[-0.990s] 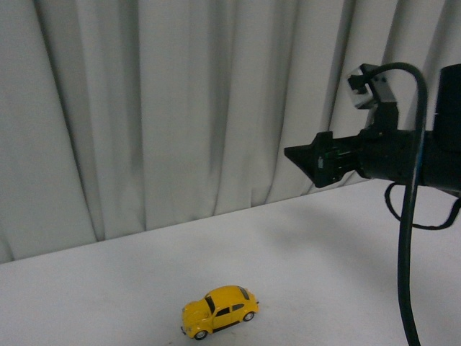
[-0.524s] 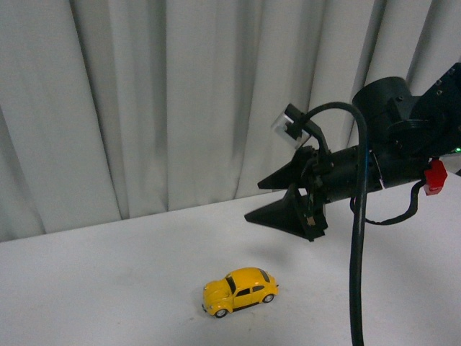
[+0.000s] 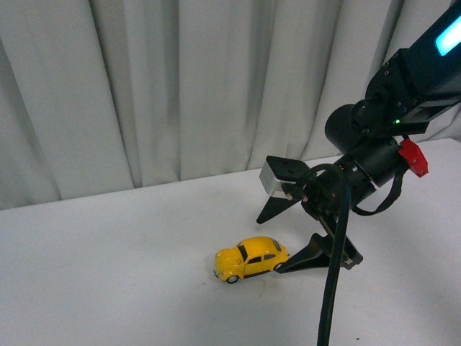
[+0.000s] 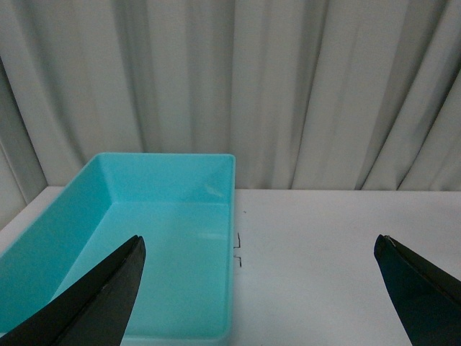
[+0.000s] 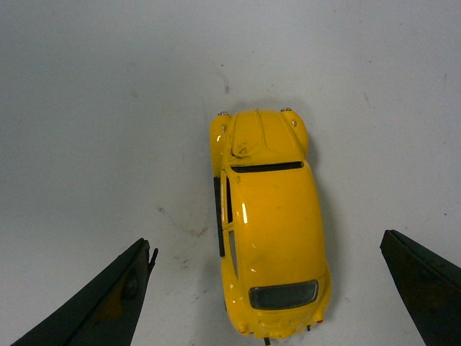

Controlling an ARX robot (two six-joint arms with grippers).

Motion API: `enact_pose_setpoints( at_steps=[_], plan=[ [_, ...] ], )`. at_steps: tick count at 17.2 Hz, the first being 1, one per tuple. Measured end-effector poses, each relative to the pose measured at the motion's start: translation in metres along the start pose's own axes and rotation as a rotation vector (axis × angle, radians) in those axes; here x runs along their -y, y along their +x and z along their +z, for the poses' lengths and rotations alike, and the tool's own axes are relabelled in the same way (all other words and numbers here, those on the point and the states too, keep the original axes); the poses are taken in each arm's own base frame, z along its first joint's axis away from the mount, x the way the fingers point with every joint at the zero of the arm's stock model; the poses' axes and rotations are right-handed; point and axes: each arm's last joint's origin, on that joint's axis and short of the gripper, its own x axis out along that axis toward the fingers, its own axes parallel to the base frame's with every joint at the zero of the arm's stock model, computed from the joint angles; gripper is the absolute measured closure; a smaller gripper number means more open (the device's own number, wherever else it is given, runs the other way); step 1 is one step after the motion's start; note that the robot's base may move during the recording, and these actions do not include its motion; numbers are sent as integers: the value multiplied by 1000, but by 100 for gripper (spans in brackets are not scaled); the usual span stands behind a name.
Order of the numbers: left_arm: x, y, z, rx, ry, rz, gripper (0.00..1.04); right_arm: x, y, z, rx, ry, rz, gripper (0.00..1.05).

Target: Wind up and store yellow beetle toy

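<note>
The yellow beetle toy (image 3: 248,259) stands on its wheels on the white table (image 3: 108,252), nose pointing left in the front view. My right gripper (image 3: 268,246) is low over the table at the toy's rear, open, one finger on each side. The right wrist view looks down on the toy (image 5: 270,223) from above. It lies in the wide gap of the right gripper (image 5: 265,241), and neither black finger (image 5: 108,303) touches it. My left gripper (image 4: 259,241) is open and empty, and does not show in the front view.
A teal open bin (image 4: 173,180), empty, sits on the white table by the curtain, partly under my left gripper. Small black marks (image 4: 238,249) lie on the table beside it. Grey-white curtains (image 3: 180,86) hang behind the table.
My right gripper came down from high on the right and leftward until its open fingers flank the toy's rear. The front view has shifted, so the toy shows further right.
</note>
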Motion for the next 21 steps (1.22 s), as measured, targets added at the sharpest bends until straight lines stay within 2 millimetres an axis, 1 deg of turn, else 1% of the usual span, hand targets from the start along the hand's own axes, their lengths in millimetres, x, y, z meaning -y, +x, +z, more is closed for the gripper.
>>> enact_pose_setpoints(
  at_steps=[4, 9, 10, 13, 14, 15, 21],
  plan=[
    [0, 0, 0, 0, 0, 0, 7, 11, 15, 3, -25, -66, 35, 7],
    [0, 0, 0, 0, 0, 0, 7, 12, 29, 7, -73, -96, 69, 7],
    [0, 0, 0, 0, 0, 0, 7, 12, 30, 9, -76, -100, 71, 15],
    [0, 0, 0, 0, 0, 0, 7, 12, 30, 9, -87, -100, 69, 47],
    [0, 0, 0, 0, 0, 0, 7, 12, 30, 9, -86, -99, 68, 56],
    [0, 0, 0, 0, 0, 0, 7, 12, 30, 9, -87, -94, 68, 62],
    [0, 0, 0, 0, 0, 0, 7, 13, 30, 9, -88, -36, 62, 63]
  ],
)
